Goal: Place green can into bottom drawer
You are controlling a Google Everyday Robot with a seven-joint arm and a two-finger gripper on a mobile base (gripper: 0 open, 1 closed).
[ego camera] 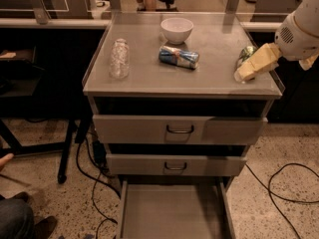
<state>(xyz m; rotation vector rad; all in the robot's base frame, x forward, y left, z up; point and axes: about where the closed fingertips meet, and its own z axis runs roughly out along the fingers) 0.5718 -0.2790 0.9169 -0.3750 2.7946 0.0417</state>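
The green can (245,55) lies near the right edge of the grey cabinet top (149,73), mostly hidden behind my gripper. My gripper (249,69), with pale yellow fingers, reaches in from the right and sits right at the can, its tips near the cabinet's front right corner. The bottom drawer (172,215) is pulled out below the two upper drawers, and its flat grey floor is bare.
On the cabinet top lie a blue-and-silver can (178,57), a white bowl (177,30) and a clear plastic bottle (119,58). Cables (279,183) run over the speckled floor on both sides. A person's leg and shoe (20,220) are at the bottom left.
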